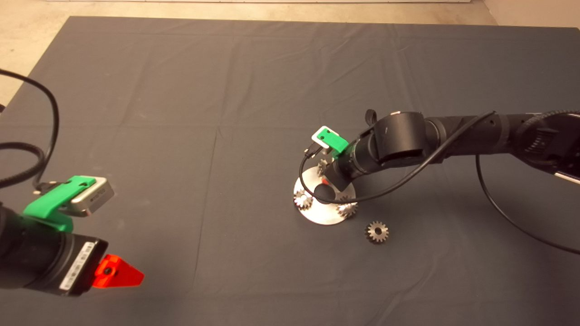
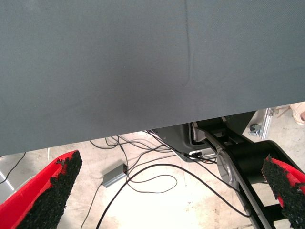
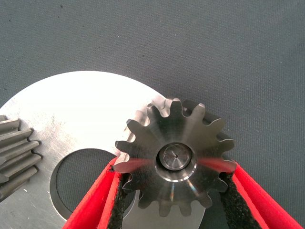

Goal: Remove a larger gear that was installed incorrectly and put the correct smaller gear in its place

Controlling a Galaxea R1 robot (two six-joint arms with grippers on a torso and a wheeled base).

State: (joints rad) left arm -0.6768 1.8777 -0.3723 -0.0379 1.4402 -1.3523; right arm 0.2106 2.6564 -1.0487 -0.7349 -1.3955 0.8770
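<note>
The larger gear (image 1: 377,232) lies on the mat (image 1: 181,113), just right of the plate (image 1: 317,216), seemingly apart.

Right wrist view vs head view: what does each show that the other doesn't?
Only the right wrist view shows the right gripper with its fingers around the smaller gear, which sits on its pin.

Only the head view shows the larger gear loose on the mat and the left gripper parked at lower left.

Both show the round metal plate.
</note>
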